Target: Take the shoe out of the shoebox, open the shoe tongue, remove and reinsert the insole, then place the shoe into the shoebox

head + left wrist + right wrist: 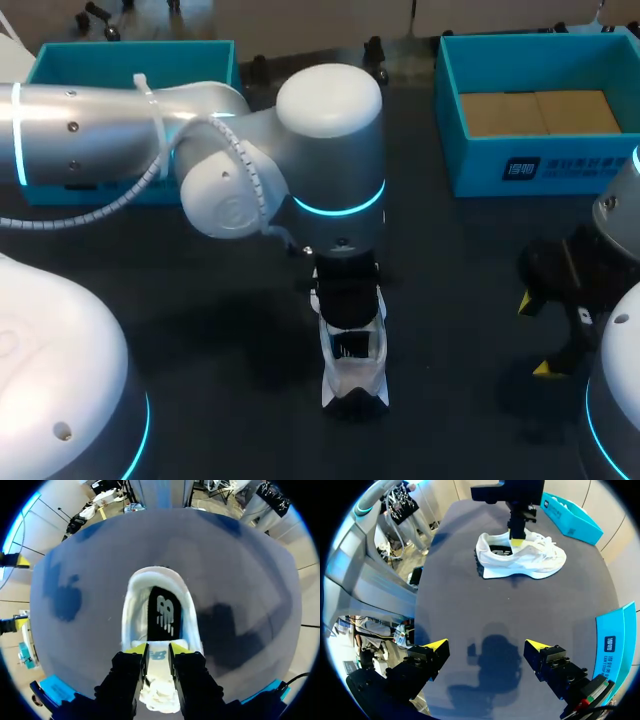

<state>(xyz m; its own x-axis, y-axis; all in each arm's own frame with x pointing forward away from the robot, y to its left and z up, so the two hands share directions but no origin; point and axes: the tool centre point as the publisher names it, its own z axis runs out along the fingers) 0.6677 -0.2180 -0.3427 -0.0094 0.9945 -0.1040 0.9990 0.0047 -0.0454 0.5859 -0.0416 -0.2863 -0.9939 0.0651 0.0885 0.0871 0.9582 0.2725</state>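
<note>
Student: Position of the shoe (pixel 355 378)?

Arm: It stood upright on its sole near the middle of the dark, matte table (pixel 200 330). It was well apart from the teal shoebox (pixel 560 165) at the far right and from the second teal box (pixel 120 55) at the far left. Both boxes were rectangular and straight-walled; the shoebox had a flat, cardboard-brown floor.

Student: Material and form of the shoe?

Arm: The upper was white, with a rounded, padded heel collar and crumpled white laces. Dark ridged tread showed under the heel. A flat black insole (pixel 162 615) bearing a white mark lay inside, ahead of my left fingers.

Student: State of the left gripper (pixel 157 652)?

Arm: It stood over the shoe's opening. My blocky black fingers, yellow at the tips, were clamped from two sides on the soft white tongue (pixel 158 661), with only its width between them.

Student: And the right gripper (pixel 486 647)?

Arm: It hung over bare table near the right edge, well apart from the shoe. Its wedge-shaped yellow tips were spread wide.
</note>
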